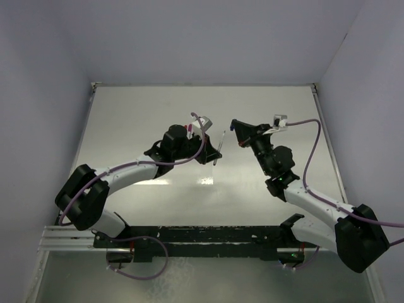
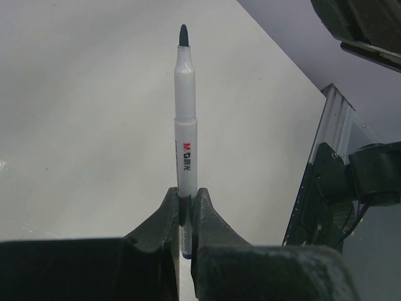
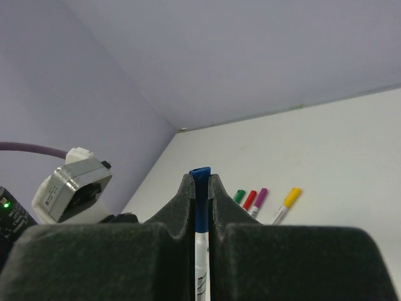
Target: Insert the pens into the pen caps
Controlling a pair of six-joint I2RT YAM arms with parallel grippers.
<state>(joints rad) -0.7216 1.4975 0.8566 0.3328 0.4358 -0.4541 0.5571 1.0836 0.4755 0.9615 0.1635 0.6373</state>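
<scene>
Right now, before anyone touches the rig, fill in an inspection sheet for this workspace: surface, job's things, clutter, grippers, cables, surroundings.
Surface: pale glossy table.
Job's things: uncapped pen, dark tip, upright in the left jaws; blue cap in the right jaws; four more pens lie capped side by side: green cap, red cap, purple cap, yellow cap.
Clutter: nothing seen.
Grippers: left gripper shut on the uncapped pen; right gripper shut on the blue cap.
Cables: purple cable on each arm, away from the uncapped pen.
Surroundings: lilac walls on three sides; metal rail at the near edge.
</scene>
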